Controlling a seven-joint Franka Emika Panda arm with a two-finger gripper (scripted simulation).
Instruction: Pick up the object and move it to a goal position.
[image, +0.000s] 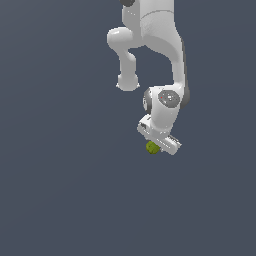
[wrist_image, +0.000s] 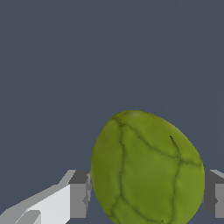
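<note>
Object (image: 152, 147): small olive yellow-green roundish lump, surface mottled and crossed by darker crack-like veins, much narrower than the white hand that carries it; located at the tip of the gripper (image: 156, 148), low centre of the exterior view, against plain dark grey-blue ground; whether it rests on the bench or hangs clear of it cannot be told, no shadow or edge being visible. Wrist view, left to right: one light grey finger (wrist_image: 78, 194) with its darker pad at the object's flank, then the object (wrist_image: 148, 168) filling the gap, then the second finger (wrist_image: 215, 192) at its far flank, partly cut by the frame. Jaws: drawn in on the object, one pad to each side, contact apparent on both. Arm (image: 160, 45): white, descending from the top of the exterior view, wrist tilted so the hand slants toward the exterior view's right. Goal position: no marker visible in either view. Step in hand, by judgement: grasp made, carry phase under way or about to begin. Next move calls for: grip held firm on a rounded body that could roll between flat pads; steady travel toward the goal; no opening until the goal is reached
</note>
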